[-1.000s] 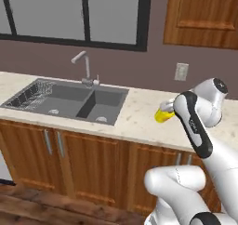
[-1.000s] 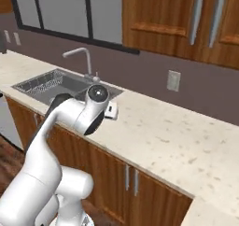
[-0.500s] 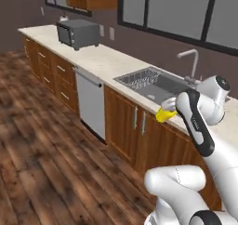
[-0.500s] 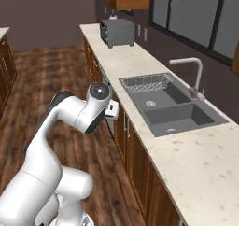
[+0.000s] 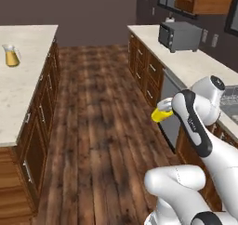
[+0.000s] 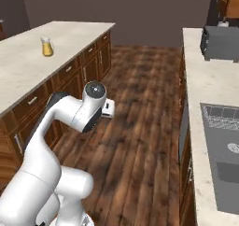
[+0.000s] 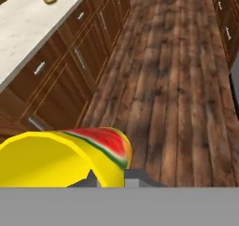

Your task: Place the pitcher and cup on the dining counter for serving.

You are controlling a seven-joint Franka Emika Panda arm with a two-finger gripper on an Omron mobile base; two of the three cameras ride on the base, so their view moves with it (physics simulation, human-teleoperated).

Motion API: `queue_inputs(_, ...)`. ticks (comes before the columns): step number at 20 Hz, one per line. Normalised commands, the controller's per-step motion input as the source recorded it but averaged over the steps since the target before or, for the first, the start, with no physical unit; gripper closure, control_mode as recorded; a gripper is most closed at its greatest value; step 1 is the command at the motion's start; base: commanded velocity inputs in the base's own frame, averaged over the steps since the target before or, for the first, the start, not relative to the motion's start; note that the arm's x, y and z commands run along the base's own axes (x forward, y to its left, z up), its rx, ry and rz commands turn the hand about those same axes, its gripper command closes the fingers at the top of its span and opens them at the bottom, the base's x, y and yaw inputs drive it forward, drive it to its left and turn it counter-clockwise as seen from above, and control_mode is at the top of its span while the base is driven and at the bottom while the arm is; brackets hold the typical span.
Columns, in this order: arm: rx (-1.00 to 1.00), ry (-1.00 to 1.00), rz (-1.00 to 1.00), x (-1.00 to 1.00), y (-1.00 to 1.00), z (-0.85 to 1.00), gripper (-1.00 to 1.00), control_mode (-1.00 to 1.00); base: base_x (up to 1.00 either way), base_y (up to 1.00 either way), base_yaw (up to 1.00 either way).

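My gripper [image 5: 163, 111] was clamped shut on the cup [image 5: 161, 114], held tipped on its side over the wooden floor [image 5: 100, 126]. The base had turned away from the sink counter, so the dining counter [image 5: 21, 80] lay ahead and to the left of my jaws, well apart across the aisle. The pitcher [image 5: 11, 55] already stood on that counter far beyond my jaws, so I judged only the cup's carry and placement remained.
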Motion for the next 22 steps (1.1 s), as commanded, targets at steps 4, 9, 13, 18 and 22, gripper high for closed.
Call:
queue_inputs(4, 0.00, 0.00, 0.00, 0.00, 0.00, 0.00, 1.00, 1.00, 1.00, 0.00, 0.45)
queue_inputs(9, 0.00, 0.00, 0.00, 0.00, 0.00, 0.00, 1.00, 1.00, 1.00, 0.00, 0.34)
queue_inputs(13, 0.00, 0.00, 0.00, 0.00, 0.00, 0.00, 1.00, 1.00, 1.00, 0.00, 0.25)
queue_inputs(18, 0.00, 0.00, 0.00, 0.00, 0.00, 0.00, 1.00, 1.00, 1.00, 0.00, 0.11)
queue_inputs(22, 0.00, 0.00, 0.00, 0.00, 0.00, 0.00, 1.00, 1.00, 1.00, 0.00, 0.00)
